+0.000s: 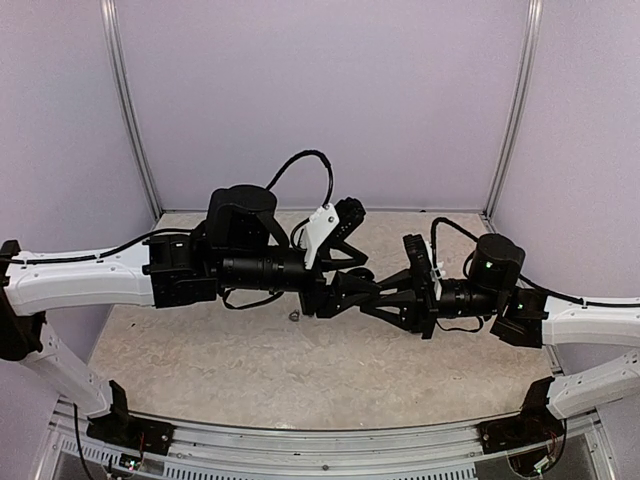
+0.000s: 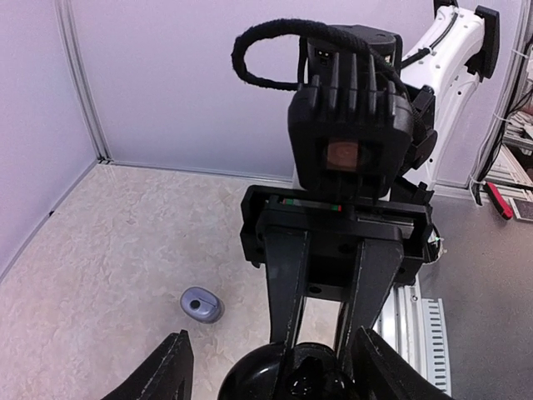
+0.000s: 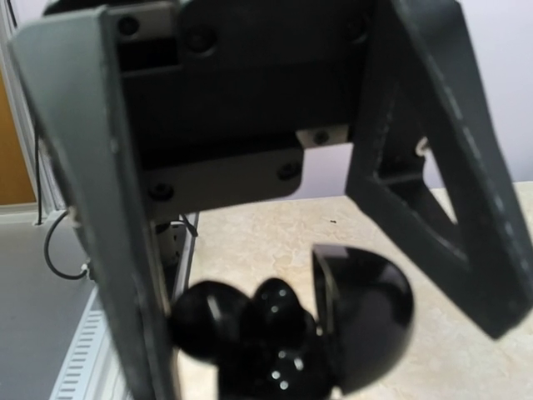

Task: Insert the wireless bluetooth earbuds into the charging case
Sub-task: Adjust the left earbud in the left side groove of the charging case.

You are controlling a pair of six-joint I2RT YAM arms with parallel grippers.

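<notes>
Marbled table (image 1: 200,370), charging case (image 3: 366,308) cropped, blurred

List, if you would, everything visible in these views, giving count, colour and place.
Charging case: one, glossy black, lid open, centre of the workspace.
Black earbuds: count unclear through blur, glossy black, in the open case.
Grey earbud: one, silvery-grey, on the table, apart from the case.
Table: one, beige marbled, under both arms.
Left gripper: one, black, jaws apart flanking the case; grip unclear.
Right gripper: one, black, nearly shut, tips sideways at the case.
</notes>
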